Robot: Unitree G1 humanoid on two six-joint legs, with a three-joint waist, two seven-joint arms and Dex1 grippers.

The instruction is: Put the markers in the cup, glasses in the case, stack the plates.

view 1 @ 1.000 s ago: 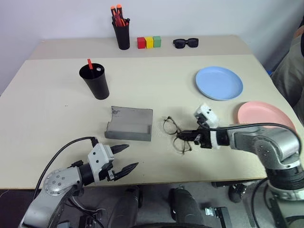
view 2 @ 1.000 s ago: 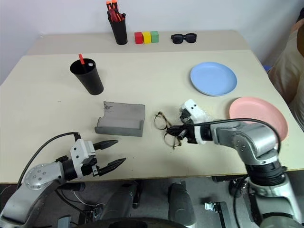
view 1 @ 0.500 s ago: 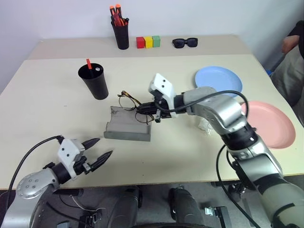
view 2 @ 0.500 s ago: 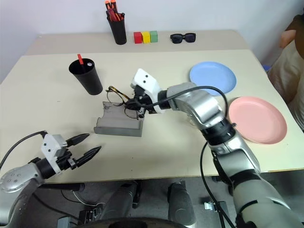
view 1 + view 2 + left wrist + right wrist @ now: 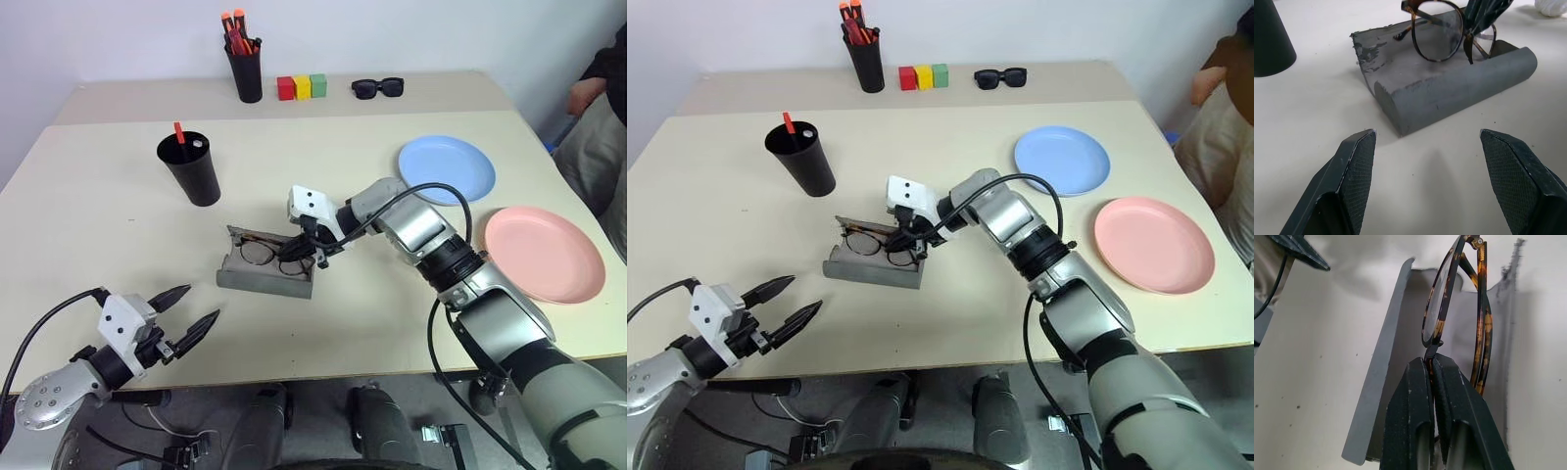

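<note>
Two pincers: reported left to right
Left gripper [image 5: 186, 315]: fingers spread wide, holding nothing, hovering over the near table edge, well apart from the case
Case [image 5: 266, 278]: grey hard shell, lid open, lying on the table [image 5: 98, 235] between the two grippers; stiff, it looks light enough to slide if nudged
Glasses [image 5: 1442, 34]: thin tortoiseshell wire frame, held upright by the right gripper, being lowered into the open case; light, springy and fragile, best taken at the bridge, never by the lenses
Right gripper [image 5: 1431, 369]: fingers closed on the frame beside one lens, its tips down in the case
Release, as I judge it: glasses not yet seated, so a gentle opening should wait until they are
</note>
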